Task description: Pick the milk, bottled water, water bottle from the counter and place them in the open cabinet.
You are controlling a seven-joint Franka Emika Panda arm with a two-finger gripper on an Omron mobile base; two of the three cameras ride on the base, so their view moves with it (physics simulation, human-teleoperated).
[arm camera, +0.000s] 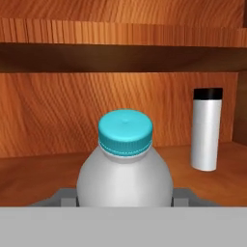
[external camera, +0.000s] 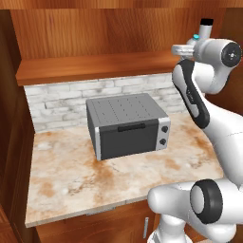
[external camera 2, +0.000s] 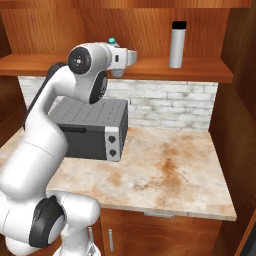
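Hand view: jaws (arm camera: 124, 198) grip the bottled water (arm camera: 125, 164), water bottle (arm camera: 206, 129) upright beside it on the shelf (arm camera: 38, 176). Base views add a toaster oven (external camera: 127, 124) on the tabletop (external camera 2: 165, 175).

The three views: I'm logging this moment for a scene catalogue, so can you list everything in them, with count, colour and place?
Bottled water: one, whitish-grey with a blue cap, in the gripper over the cabinet shelf.
Water bottle: one, silver-grey with a black cap, upright on the shelf, apart from the held bottle.
Open cabinet: one, reddish-brown wood, plank shelf above the brick wall.
Toaster oven: one, grey with a dark door and two knobs, on the stone top.
Stone top: one, beige with rust veins, below the shelf.
Brick wall: one, white, behind the stone top.
Low cupboards: wood, short silver handles, under the stone top.
Gripper: one, shut on the bottled water.
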